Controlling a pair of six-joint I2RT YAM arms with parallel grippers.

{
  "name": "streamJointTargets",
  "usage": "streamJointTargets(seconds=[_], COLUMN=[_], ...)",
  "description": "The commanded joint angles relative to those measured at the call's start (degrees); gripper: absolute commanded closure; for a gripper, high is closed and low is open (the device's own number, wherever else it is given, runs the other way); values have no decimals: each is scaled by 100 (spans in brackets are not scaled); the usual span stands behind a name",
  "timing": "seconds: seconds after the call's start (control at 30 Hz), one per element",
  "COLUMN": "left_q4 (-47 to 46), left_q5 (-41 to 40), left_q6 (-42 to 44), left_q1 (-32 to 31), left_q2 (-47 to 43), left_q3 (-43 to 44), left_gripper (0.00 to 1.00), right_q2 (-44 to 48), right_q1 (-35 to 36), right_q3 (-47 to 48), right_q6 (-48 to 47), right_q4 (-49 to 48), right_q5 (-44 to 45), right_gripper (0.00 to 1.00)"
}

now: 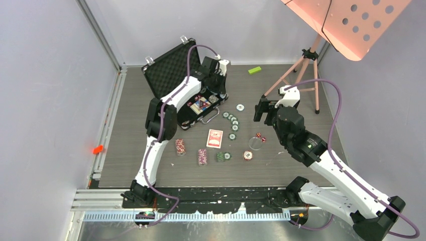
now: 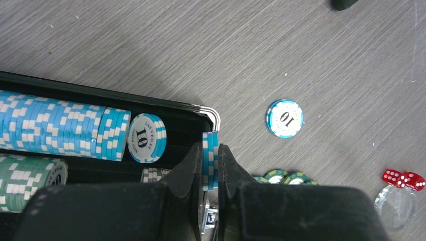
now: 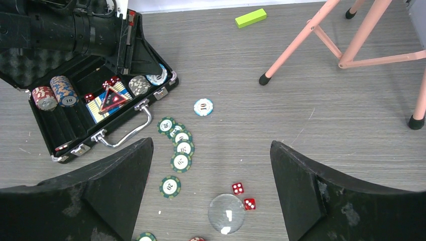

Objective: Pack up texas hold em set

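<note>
The black briefcase (image 1: 171, 68) lies open at the back left, with its foam lid up. My left gripper (image 2: 211, 150) is shut on a few blue-and-white chips (image 2: 211, 163) held on edge over the case's corner (image 2: 213, 113), beside a row of blue chips (image 2: 60, 125) in the tray. My right gripper (image 3: 211, 145) hangs open above the table. Below it are two red dice (image 3: 238, 188), a clear round disc (image 3: 226, 213) and a trail of green chips (image 3: 181, 148). A loose blue chip (image 3: 203, 107) lies past them. The red-backed card deck (image 1: 214, 138) lies in front of the case.
Short chip stacks (image 1: 180, 146) (image 1: 202, 156) (image 1: 248, 155) stand in a row near the front. A small green block (image 3: 250, 17) lies at the back. The pink tripod's legs (image 3: 301, 40) stand at the back right, under a pink perforated panel (image 1: 351, 20).
</note>
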State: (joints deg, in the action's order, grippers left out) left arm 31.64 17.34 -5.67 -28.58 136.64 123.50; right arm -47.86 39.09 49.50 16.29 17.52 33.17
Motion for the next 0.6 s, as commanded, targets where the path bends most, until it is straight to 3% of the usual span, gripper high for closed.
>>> streamJointTargets(seconds=[0.0,0.57], left_q4=[-99,-284], left_q5=[-100,-240], left_q6=[109,163], left_q1=[69,195], left_q2=[17,244], left_q3=[354,420], left_gripper=[100,100], right_q2=[64,-88], right_q1=[-11,-7], right_q3=[-1,52], right_q6=[12,6], right_q4=[-297,-328], right_q5=[121,92], right_gripper=[7,7])
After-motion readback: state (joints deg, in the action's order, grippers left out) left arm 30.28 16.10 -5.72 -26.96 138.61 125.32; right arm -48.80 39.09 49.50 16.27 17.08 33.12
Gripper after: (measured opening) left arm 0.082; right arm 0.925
